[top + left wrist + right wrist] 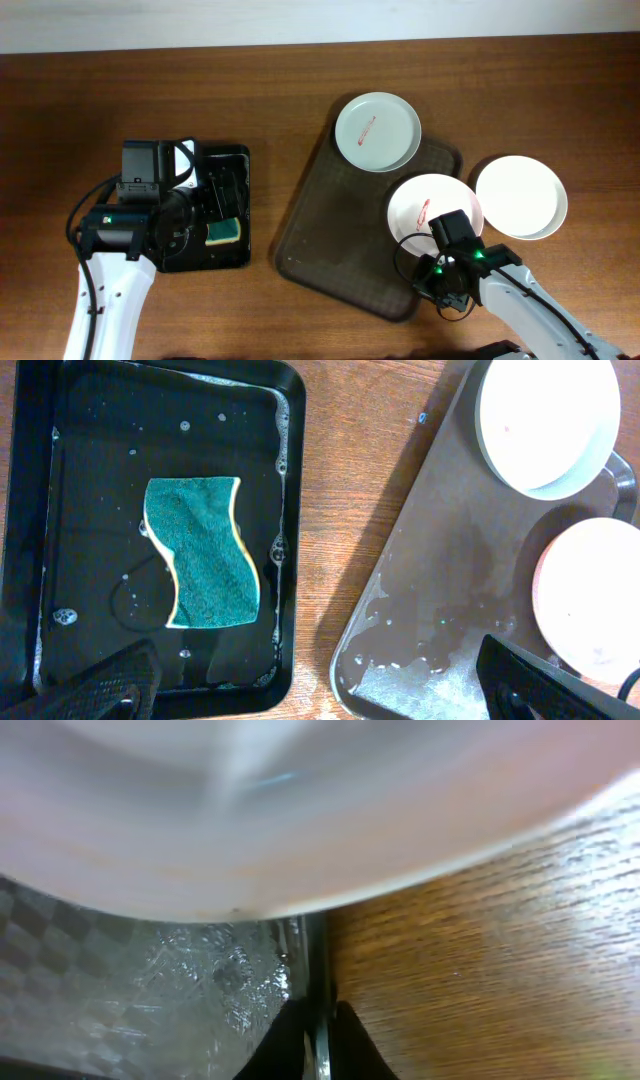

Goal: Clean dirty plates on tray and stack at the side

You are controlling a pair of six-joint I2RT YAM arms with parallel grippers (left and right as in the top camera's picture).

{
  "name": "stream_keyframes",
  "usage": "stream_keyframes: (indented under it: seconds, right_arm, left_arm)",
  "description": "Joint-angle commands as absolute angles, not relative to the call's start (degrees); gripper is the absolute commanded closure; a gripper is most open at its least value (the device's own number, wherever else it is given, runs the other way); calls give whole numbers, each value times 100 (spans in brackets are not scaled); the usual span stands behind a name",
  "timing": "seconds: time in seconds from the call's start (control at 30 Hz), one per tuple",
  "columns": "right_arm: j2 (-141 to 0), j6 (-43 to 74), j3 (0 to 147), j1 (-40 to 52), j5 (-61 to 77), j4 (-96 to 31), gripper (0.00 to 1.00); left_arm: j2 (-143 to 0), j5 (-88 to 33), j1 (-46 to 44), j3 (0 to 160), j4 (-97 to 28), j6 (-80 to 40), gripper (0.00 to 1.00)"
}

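The dark-brown tray (pixel 330 230) holds two white plates. The far plate (pixel 378 132) has a red smear. The near plate (pixel 437 205) also has a red smear and overhangs the tray's right rim. A third plate (pixel 520 197), with no smear, lies on the table right of the tray. My right gripper (pixel 450 240) is at the near plate's edge. In the right wrist view its fingers (pixel 320 1025) are pinched astride the tray's rim (pixel 305 950), with the blurred plate (pixel 300 810) just beyond. My left gripper (pixel 330 690) is open and empty above the sponge (pixel 205 555).
A glossy black tray (pixel 240 160) with soapy water holds the green-and-yellow sponge (pixel 224 232) at the left. The brown tray's surface (pixel 440 590) is wet and foamy near its front corner. Bare wooden table (pixel 270 100) separates the two trays.
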State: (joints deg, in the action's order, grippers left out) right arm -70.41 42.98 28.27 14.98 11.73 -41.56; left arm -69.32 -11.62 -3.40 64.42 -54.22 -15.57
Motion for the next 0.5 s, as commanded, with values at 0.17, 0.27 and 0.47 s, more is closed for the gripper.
stream_keyframes:
  seconds: [0.17,0.27,0.47]
  right_arm:
    - [-7094,4307,2755,1459,305,-4062,96]
    - [-7094,3553,2755,1459,-231,-3953,96]
    - [-7094,2635,2755,1459,-228,-3522,96]
  left_arm:
    - [-6888,-1205,-320,6510,-5413,-1466,1]
    - [-6888,-1205,-320,6510,-5413,-1466,1]
    - [-6888,-1205,-320,6510,-5413,-1466,1]
